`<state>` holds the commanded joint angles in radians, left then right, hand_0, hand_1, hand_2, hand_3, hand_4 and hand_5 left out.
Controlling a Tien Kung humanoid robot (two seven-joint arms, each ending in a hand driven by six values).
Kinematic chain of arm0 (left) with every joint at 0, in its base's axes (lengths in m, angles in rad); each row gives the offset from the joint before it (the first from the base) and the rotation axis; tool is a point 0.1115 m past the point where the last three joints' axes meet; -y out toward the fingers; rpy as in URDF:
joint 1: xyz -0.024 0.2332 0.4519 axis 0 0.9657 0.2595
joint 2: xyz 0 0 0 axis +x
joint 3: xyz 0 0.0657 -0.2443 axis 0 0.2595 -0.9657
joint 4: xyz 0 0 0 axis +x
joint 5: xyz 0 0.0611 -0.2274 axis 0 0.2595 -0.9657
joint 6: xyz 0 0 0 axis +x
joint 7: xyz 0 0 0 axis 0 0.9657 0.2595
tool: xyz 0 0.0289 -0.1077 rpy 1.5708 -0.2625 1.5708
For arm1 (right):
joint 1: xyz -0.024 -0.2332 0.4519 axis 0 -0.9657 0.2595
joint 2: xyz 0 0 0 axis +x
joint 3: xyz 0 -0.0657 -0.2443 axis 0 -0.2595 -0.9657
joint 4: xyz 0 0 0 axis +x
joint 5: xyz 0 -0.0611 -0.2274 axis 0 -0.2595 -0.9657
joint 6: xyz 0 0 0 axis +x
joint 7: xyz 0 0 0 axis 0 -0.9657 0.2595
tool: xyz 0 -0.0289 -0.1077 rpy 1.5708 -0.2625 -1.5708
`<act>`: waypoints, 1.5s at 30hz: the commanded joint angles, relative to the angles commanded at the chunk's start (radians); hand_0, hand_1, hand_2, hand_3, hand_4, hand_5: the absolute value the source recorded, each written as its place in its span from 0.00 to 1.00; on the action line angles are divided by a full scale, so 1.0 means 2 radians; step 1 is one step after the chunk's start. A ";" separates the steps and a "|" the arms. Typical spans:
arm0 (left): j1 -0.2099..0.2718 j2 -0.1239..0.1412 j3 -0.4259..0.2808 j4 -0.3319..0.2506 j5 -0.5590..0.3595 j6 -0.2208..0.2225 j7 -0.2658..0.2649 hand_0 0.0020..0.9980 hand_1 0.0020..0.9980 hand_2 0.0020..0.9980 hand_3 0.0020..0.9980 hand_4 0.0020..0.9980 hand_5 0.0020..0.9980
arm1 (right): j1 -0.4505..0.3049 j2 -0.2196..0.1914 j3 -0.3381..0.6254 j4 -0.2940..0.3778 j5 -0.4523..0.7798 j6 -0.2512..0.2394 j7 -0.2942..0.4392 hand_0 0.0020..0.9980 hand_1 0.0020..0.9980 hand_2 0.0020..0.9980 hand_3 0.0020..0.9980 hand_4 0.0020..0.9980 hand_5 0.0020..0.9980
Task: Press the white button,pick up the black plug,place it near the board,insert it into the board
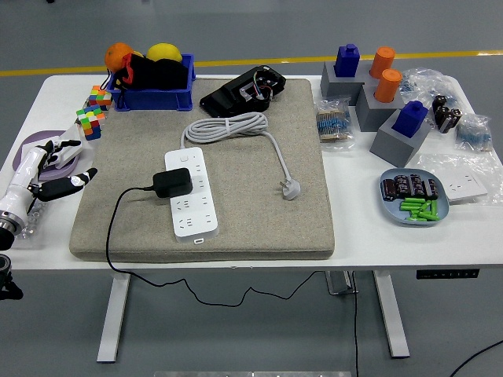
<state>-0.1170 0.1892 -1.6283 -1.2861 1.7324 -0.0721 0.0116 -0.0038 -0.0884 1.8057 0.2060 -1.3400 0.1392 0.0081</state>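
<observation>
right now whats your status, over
Left robot hand open, empty, at table's left edge; right not in view. Black plug sits in the white power strip. Nothing in the way.

Black plug (172, 182) seated in white board (191, 195), white button (184, 157) at far end
</observation>
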 joint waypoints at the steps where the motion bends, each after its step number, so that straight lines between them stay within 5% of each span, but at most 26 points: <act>1: -0.003 0.000 0.002 0.001 0.000 0.000 0.000 0.93 0.98 0.92 0.78 0.81 0.17 | 0.001 -0.001 0.005 -0.001 -0.003 0.000 0.000 0.86 0.71 0.70 0.70 0.83 0.62; 29: 0.000 0.007 0.005 -0.009 -0.005 -0.003 -0.001 0.92 0.96 0.88 0.77 0.80 0.15 | 0.013 0.007 0.018 0.003 -0.011 -0.006 0.011 0.85 0.70 0.69 0.67 0.79 0.58; 45: -0.027 0.020 0.035 -0.012 -0.023 -0.001 -0.006 0.87 0.90 0.80 0.75 0.79 0.15 | 0.022 0.005 0.037 0.003 -0.021 -0.005 0.013 0.85 0.70 0.69 0.67 0.77 0.57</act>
<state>-0.1700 0.2287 -1.5583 -1.3092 1.6861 -0.0737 0.0004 0.0409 -0.0780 1.8795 0.2117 -1.3813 0.1283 0.0348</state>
